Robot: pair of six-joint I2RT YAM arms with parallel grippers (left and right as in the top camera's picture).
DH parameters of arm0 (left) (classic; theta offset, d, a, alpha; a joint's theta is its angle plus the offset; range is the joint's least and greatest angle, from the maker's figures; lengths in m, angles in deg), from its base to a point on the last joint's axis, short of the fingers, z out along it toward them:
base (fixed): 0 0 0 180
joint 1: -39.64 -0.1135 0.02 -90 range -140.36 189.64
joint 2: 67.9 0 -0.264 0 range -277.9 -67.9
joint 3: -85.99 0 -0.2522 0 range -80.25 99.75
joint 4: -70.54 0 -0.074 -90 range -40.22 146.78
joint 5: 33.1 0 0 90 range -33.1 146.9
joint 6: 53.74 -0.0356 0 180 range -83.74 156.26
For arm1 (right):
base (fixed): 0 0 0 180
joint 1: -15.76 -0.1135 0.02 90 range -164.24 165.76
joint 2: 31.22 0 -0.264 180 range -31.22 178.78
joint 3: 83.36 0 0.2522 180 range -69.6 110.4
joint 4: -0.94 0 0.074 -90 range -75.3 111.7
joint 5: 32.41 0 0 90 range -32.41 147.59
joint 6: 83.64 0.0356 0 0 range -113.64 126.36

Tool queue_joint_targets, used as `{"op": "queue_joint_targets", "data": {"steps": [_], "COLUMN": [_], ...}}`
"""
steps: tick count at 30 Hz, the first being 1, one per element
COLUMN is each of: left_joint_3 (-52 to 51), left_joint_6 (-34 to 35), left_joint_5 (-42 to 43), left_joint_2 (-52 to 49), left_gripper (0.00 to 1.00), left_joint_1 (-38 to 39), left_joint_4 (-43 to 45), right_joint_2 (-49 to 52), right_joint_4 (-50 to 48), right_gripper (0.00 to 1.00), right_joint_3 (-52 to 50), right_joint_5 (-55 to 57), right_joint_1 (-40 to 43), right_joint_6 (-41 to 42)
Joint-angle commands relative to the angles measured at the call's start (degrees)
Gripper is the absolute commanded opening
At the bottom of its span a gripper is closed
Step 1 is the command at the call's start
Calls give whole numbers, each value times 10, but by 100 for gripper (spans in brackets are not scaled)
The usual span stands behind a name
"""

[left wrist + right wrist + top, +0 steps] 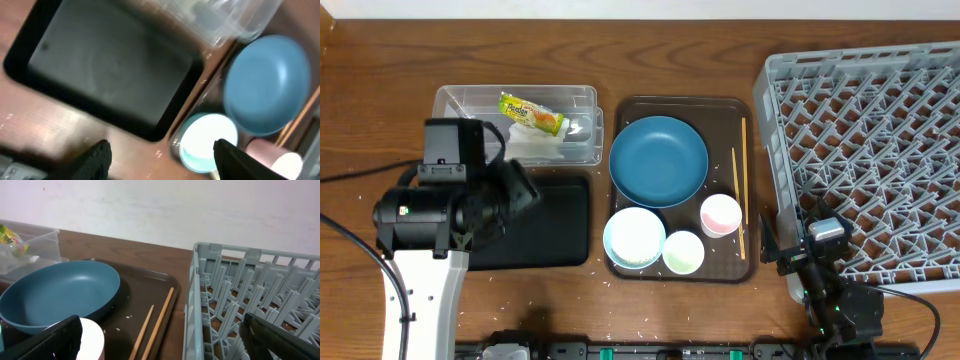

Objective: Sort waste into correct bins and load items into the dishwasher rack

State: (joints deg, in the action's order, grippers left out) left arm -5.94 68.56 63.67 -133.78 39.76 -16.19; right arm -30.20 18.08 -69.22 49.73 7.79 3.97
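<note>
With the left hand [165, 156] and right hand [165, 341] both spread empty, the blue plate [658, 160] looks stiff, slick and breakable: pinch its raised rim

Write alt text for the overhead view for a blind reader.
A brown tray in the centre holds a blue plate, two white bowls, a small cup and chopsticks. A grey dishwasher rack sits to its right; left of it, a clear tub holds a snack wrapper, beside a black tray.
</note>
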Motion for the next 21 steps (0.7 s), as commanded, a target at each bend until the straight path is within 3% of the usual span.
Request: {"op": "queue_joint_targets", "data": {"steps": [1,9,13,21], "left_joint_3": [-18,-71,-97,-107], "left_joint_6": [-16,-59,-59,-59], "left_joint_5": [2,71,95,107], "left_joint_2": [-2,-3,-3,-3], "left_gripper": [69,68,56,56], "left_joint_1": [0,13,43,128], "left_joint_4": [-26,-23,-2,50], "right_joint_2": [0,0,0,0], "right_joint_4": [2,2,2,2], "right_gripper": [99,99,99,99], "right_joint_3": [-1,-1,-1,-1], "right_joint_5": [1,1,1,1], "right_joint_1": [8,8,8,8], "right_joint_6": [-5,-5,-5,-5]}}
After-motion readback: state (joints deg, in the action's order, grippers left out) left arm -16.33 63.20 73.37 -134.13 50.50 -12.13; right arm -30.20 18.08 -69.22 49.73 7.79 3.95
